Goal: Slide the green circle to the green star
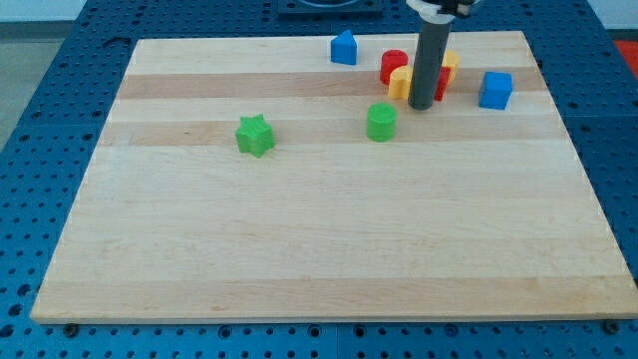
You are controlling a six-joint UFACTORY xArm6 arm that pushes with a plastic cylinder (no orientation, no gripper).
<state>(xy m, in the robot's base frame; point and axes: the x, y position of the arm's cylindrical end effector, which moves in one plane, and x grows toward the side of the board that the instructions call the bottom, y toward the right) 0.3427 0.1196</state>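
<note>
The green circle [381, 122] sits on the wooden board [329, 249], right of centre toward the view's top. The green star [255, 135] lies well to its left, at about the same height. My tip [421, 106] is the lower end of the dark rod, standing just to the upper right of the green circle, a short gap from it. The rod rises out of the view's top and hides part of the blocks behind it.
A red cylinder [394, 65] and a yellow block [400, 84] sit just left of the rod; red and yellow pieces [448, 72] show to its right. A blue block [344, 47] is near the top edge. A blue cube [495, 90] lies at the right.
</note>
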